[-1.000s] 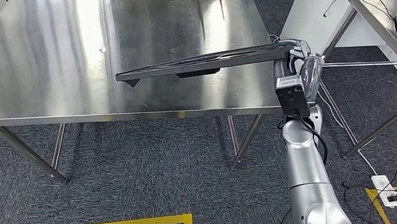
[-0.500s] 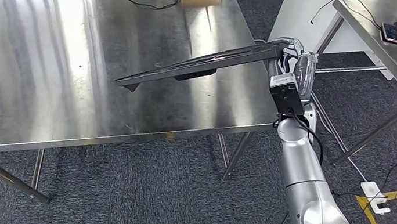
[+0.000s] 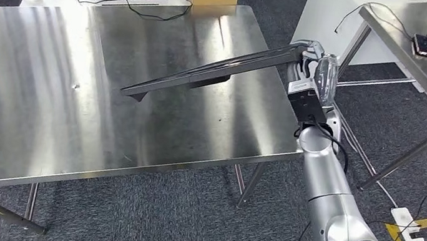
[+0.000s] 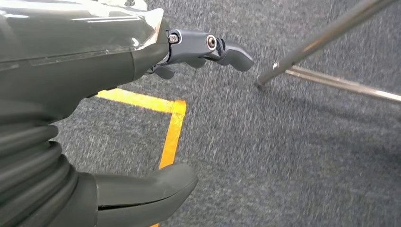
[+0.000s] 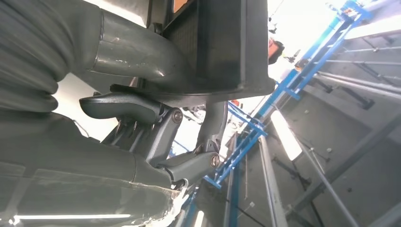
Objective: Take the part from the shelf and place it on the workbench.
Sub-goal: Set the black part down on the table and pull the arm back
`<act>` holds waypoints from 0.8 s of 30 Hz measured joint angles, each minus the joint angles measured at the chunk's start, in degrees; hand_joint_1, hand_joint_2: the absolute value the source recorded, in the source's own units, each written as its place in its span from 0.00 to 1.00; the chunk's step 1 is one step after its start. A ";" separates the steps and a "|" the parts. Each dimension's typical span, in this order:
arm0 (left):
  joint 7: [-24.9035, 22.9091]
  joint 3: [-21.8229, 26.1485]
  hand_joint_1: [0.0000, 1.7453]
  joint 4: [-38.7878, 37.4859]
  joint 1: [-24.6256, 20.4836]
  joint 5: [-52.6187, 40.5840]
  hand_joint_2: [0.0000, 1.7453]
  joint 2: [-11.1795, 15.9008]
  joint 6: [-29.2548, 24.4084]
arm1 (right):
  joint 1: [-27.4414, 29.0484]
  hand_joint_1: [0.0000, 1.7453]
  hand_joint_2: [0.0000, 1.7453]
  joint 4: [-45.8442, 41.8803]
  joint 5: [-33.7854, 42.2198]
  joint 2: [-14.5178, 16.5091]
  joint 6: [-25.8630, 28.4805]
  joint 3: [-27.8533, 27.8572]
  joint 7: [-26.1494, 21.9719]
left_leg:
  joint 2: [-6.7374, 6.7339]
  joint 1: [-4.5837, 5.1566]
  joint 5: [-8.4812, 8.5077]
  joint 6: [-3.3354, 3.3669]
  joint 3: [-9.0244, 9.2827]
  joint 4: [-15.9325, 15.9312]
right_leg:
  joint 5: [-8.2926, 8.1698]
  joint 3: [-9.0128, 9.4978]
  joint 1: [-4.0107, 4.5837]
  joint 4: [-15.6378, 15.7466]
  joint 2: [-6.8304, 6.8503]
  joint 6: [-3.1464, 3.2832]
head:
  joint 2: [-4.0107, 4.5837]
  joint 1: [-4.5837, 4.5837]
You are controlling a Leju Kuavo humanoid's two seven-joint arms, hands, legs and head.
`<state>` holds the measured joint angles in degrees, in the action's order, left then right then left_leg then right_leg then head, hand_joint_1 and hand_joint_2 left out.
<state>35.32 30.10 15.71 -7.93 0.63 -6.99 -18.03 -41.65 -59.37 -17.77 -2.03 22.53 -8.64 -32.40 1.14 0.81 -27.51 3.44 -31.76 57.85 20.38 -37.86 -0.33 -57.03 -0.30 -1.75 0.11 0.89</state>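
Over the steel workbench [image 3: 45, 90]: long black part [image 3: 205, 72], tilted, low end hovering just above the surface. Right hand [image 3: 310, 53] grips its raised end beyond the bench edge. Left hand [image 4: 142, 118] hangs over carpet, fingers apart, holding nothing. Risk: one-end grip; part could twist loose, or its low tip could strike and scrape the steel.

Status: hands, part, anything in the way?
Right hand grips part, tilted above workbench. Left hand open, hanging over floor. Drop zone bare.
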 joint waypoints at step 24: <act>0.00 -0.02 0.00 -0.02 -0.12 -1.21 1.00 0.12 1.23 | -5.06 1.00 1.00 0.57 -5.84 -1.64 -8.69 -2.11 2.52 | -0.65 -0.28 -0.35 -1.07 0.55 -0.89 | 0.41 0.08 0.35 0.06 -0.44 1.14 | 0.00 -0.06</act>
<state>35.32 30.09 15.69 -8.05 -0.58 -6.87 -16.80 -46.70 -58.80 -23.61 -3.67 13.84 -10.75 -29.88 0.48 0.53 -27.87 2.37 -31.21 56.96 20.79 -37.78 0.02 -56.97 -0.74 -0.61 0.11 0.83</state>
